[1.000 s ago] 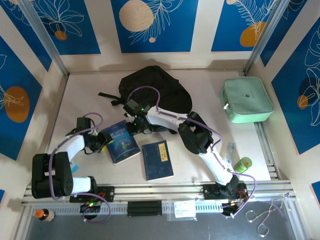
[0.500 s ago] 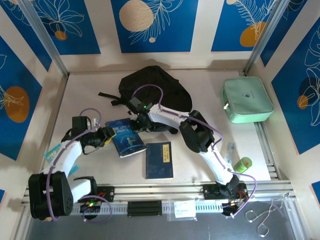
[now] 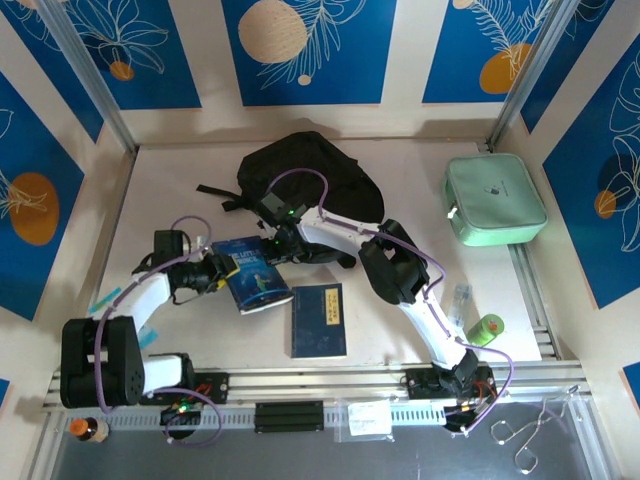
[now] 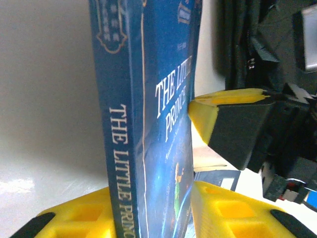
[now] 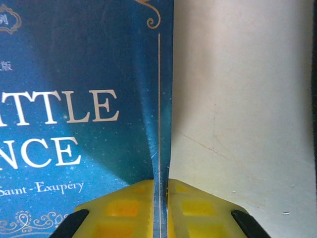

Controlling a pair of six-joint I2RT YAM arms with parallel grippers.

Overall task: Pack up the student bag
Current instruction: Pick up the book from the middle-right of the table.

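1. The student bag (image 3: 305, 165) is a large black backpack of soft fabric, rounded in shape, lying slumped at the far middle of the table (image 3: 420, 270).
2. Its black straps (image 3: 215, 192) trail out from its left side.

pale table (image 3: 170, 190) bearing black backpack (image 3: 310, 168), mint pouch (image 3: 495, 200), dark blue book (image 3: 318, 320).

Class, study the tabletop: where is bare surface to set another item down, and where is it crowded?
Bare: the far-left corner between side wall and large black fabric backpack; the strip between backpack and mint-green zip pouch. Crowded: the middle, where left arm and right arm meet at the blue Little Prince book, beside the dark blue book.
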